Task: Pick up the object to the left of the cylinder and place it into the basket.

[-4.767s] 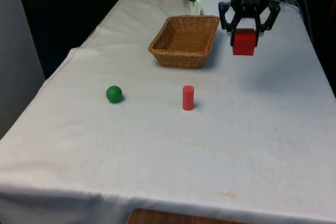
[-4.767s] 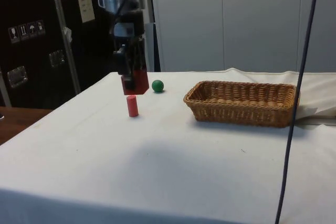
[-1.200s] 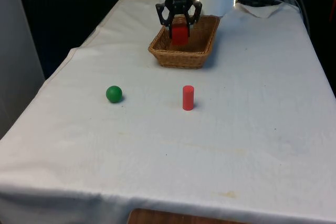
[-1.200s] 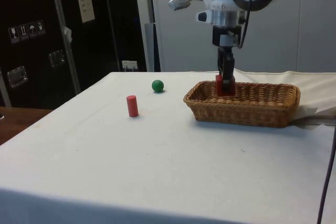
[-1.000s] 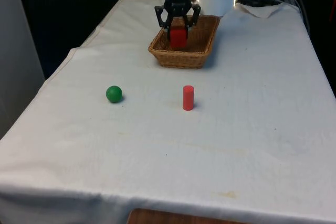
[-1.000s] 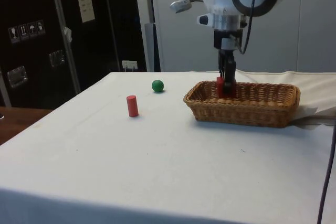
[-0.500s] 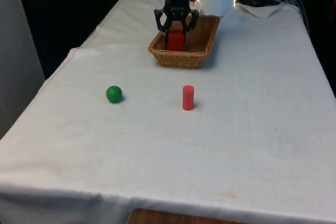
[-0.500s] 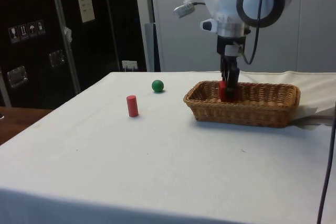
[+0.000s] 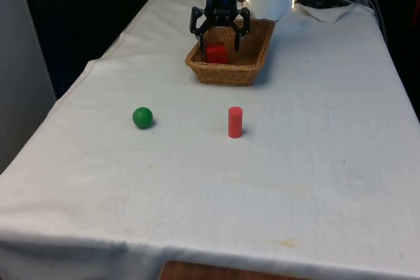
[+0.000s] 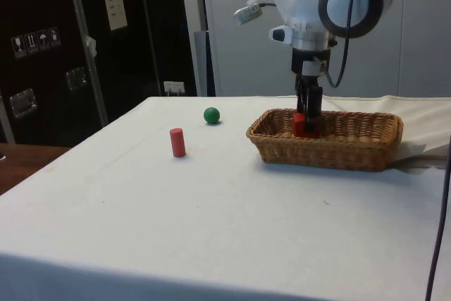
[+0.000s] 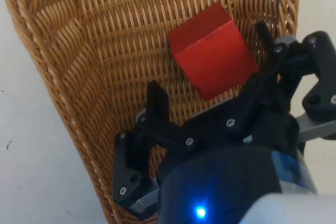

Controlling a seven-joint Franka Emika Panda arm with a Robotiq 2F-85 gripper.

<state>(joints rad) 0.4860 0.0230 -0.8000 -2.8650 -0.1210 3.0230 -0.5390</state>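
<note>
Inside the wicker basket (image 9: 254, 57) lies the red cube (image 9: 217, 54), tilted on the weave, free of the gripper (image 9: 220, 39), whose fingers are spread wide over it. Nearer me stand the red cylinder (image 9: 235, 122) and green ball (image 9: 142, 117).

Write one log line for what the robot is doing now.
gripper: open, over basket | red cube: released, lying in basket | cylinder: on table

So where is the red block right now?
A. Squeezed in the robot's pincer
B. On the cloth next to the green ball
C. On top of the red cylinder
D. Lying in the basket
D. The red block lies on the woven floor of the basket, and the pincer above it is open, its fingers clear of the block's sides.
</note>
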